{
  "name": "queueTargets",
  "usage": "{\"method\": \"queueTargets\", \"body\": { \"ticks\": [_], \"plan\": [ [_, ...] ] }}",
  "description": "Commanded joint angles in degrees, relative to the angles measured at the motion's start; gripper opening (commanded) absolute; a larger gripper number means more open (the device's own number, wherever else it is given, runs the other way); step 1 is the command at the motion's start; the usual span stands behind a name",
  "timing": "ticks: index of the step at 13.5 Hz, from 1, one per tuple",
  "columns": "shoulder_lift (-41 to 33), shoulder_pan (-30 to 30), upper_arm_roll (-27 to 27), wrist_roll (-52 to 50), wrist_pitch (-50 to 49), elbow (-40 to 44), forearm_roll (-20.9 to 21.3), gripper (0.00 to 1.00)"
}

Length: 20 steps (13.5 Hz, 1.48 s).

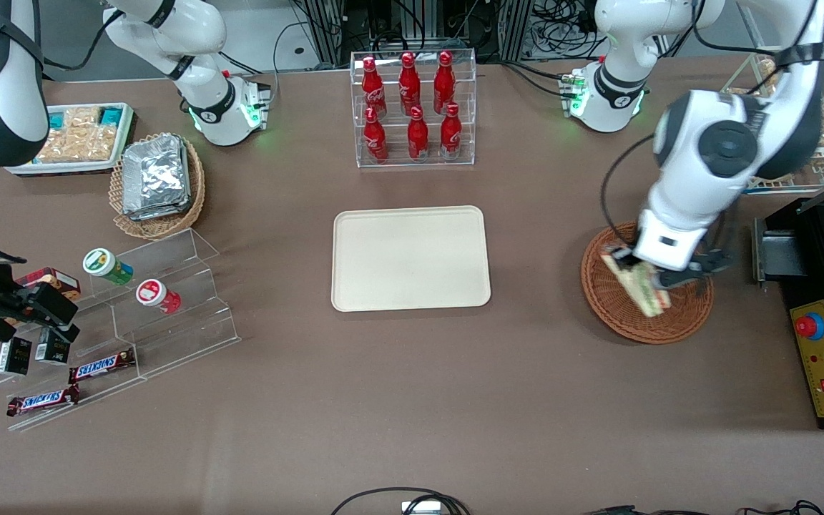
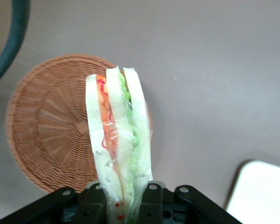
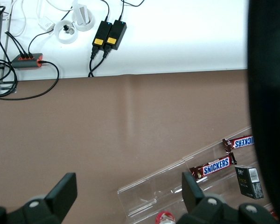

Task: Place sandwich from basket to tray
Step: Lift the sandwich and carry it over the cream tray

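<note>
the left arm's claw (image 1: 659, 275) hung over the reddish-brown wicker basket (image 1: 616, 315), closed on the wrapped sandwich (image 1: 642, 287) and gripping it by one end. the sandwich was lifted clear of the basket (image 2: 46, 130), its orange, red and green layers (image 2: 117, 135) showing between pale bread. nothing else lay in the basket. the cream tray (image 1: 410, 258) sat bare on the table (image 1: 412, 400), well apart from the basket toward the parked arm's end.
</note>
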Motion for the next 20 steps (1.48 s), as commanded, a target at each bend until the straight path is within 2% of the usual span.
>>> {"method": "queueTargets", "body": {
  "ticks": [1,7,11,13,16,20],
  "plan": [
    [2.38,-0.11,-4.73,0.02,-1.14,2.84,-0.17,0.0],
    [9.32,-0.11,-16.24,-0.94,4.03,4.43,-0.17,0.0],
    [15.21,-0.46,-22.57,-6.21,9.92,4.25,1.31,0.0],
    [17.23,-5.11,-22.59,-9.89,10.46,4.16,3.33,0.0],
    [21.19,-8.8,-22.5,-14.73,12.38,3.9,8.25,0.0],
    [26.9,-11.09,-22.41,-22.9,13.8,3.64,20.72,0.0]
  ]
}}
